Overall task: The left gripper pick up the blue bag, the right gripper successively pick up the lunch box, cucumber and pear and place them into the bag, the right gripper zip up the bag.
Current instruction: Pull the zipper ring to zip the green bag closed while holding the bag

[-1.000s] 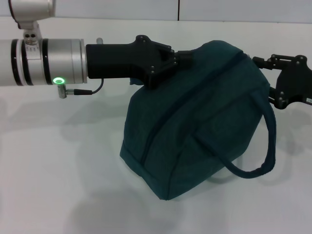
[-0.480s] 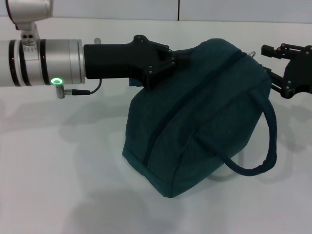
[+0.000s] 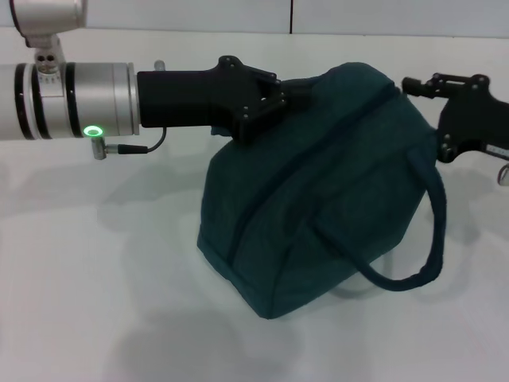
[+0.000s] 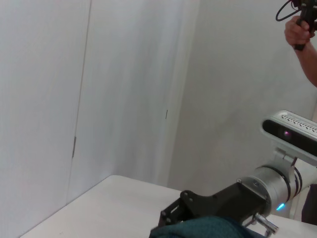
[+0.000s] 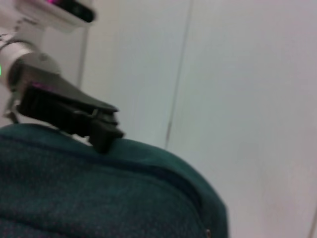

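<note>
The blue bag (image 3: 318, 199) sits at the centre of the head view, tilted, its lower corner resting on the white bench (image 3: 95, 302) at about 6 o'clock and its zipped top ridge running up toward 1 o'clock. One cord handle (image 3: 429, 239) hangs in a loop off its side toward 4 o'clock. The left gripper (image 3: 296, 94) reaches in from 9 o'clock on its silver arm (image 3: 71, 102) – the green light (image 3: 95, 131) glowing on its underside – and its fingers are pinched on the fabric at the bag's upper edge, holding that end raised. The right gripper (image 3: 413, 84) is at 3 o'clock, just beside the bag's far top corner; whether it touches the cloth I cannot tell, nor how far its fingers are parted. In the right wrist view the bag's teal fabric (image 5: 99, 193) fills the foreground with the zip line across it, and the left gripper (image 5: 106, 141) clamps the ridge.
</note>
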Motion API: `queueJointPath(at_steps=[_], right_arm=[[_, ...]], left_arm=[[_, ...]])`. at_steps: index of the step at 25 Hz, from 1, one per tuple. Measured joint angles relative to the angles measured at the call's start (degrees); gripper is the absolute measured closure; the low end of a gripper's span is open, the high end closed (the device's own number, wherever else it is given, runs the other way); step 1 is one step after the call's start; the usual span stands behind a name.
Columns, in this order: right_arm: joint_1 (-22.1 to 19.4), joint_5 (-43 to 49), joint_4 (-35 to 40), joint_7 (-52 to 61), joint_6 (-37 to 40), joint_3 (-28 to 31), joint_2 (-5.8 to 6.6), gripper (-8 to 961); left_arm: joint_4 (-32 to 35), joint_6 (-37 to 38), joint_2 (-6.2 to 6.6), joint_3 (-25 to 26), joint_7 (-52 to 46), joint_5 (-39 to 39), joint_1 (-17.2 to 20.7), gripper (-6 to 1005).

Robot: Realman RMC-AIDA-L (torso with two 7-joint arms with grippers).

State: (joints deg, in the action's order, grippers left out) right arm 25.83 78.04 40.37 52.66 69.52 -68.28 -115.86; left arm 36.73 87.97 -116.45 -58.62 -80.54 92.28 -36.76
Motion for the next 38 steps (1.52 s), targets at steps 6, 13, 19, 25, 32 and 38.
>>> queueJointPath(at_steps=[6, 13, 19, 25, 32, 38], right_arm=[[-0.18, -0.10, 0.20, -1.25, 0.25, -1.46, -0.05, 655], [-1.20, -0.32, 0.16, -1.45, 0.77, -1.32, -0.06, 690], [-2.51, -3.47, -1.43, -2.88, -0.10, -0.94, 0.06, 895], [-2.71, -6.15, -5.68, -5.47, -0.64, 1.29, 0.30, 925], [-2.74, -6.16, -7.22, -5.70, -4.33, 2.16, 0.40, 929], [-0.70, -6.09, -9.36, -5.31, -5.48, 1.88, 0.33, 930]], left_arm=[[0.00, 0.00, 0.00, 0.00, 0.09, -0.03, 0.32, 941], [0.00, 0.00, -0.07, 0.26, 0.11, -0.20, 0.49, 936], [-0.20, 0.09, -0.26, 1.49, 0.09, -0.30, 0.56, 931], [-0.38, 0.14, -0.42, 1.51, 0.05, -0.36, 0.72, 927], [-0.43, 0.09, -0.83, 1.49, -0.37, -0.36, 0.18, 921], [-0.51, -0.15, -1.13, 1.50, -0.56, -1.38, -0.24, 917]])
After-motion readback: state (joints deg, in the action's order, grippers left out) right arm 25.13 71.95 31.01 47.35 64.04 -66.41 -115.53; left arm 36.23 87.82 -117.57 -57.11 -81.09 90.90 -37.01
